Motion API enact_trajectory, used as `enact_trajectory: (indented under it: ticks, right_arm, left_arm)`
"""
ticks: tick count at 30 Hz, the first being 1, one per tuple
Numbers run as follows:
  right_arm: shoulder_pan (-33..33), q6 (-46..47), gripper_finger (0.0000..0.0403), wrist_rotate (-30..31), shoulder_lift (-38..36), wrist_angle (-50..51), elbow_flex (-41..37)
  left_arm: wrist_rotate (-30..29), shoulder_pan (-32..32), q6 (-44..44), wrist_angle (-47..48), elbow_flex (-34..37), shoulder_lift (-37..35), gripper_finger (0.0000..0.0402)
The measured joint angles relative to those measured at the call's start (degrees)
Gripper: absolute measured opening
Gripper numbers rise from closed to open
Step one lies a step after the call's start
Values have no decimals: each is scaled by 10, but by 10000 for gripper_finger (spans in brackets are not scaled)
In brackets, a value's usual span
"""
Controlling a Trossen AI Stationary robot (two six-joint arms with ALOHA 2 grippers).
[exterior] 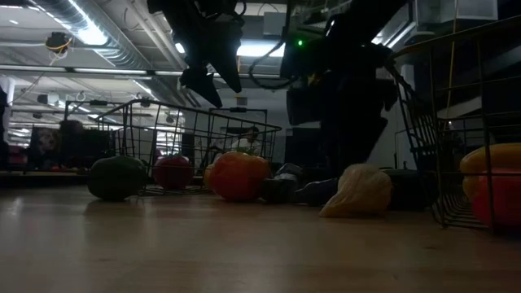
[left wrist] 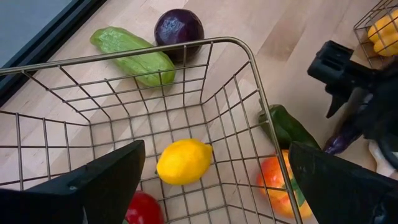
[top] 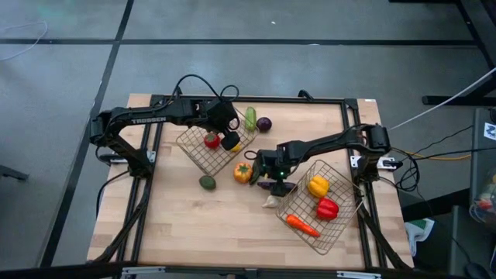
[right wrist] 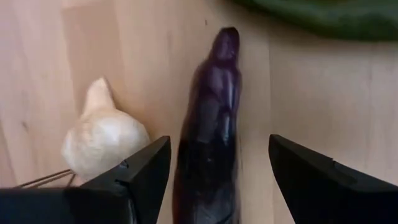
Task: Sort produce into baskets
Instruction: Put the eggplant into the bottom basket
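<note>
My right gripper (right wrist: 219,144) is open, pointing down, one finger on each side of the dark purple aubergine (right wrist: 211,124). The aubergine lies flat on the table beside the white garlic (right wrist: 102,137). I see no touch. My left gripper (left wrist: 216,149) hangs open above the left wire basket (top: 198,151), which holds a lemon (left wrist: 183,162) and a red tomato (top: 211,140). The right basket (top: 341,225) holds a yellow pepper (top: 318,186), a red pepper (top: 327,208) and a carrot (top: 302,225).
Loose on the wooden table are a cucumber (top: 250,118) and a purple onion (top: 264,123) at the far side, an avocado (top: 207,182), and an orange pepper (top: 243,172) with a green piece (left wrist: 286,124) beside it. Bare table lies along the near edge.
</note>
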State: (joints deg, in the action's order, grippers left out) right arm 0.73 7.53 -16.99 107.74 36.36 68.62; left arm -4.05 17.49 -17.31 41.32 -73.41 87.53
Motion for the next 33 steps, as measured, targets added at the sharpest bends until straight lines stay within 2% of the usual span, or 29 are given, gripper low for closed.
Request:
enact_trajectory:
  ticks: [7, 17, 20, 28, 33]
  right_arm:
    - [0, 0, 257, 0, 9, 12, 0]
    - [0, 1, 142, 0, 3, 18, 0]
    - [0, -1, 121, -2, -13, 21, 0]
    - [0, -3, 141, -5, -91, 30, 0]
    - [0, -3, 139, -5, -151, 45, 0]
  left_arm:
    - [0, 0, 0, 0, 0, 0, 393]
    - [0, 0, 0, 0, 0, 0, 393]
    - [0, 0, 0, 0, 0, 0, 393]
    - [0, 0, 15, -2, 0, 0, 393]
    - [0, 0, 14, -5, 0, 0, 393]
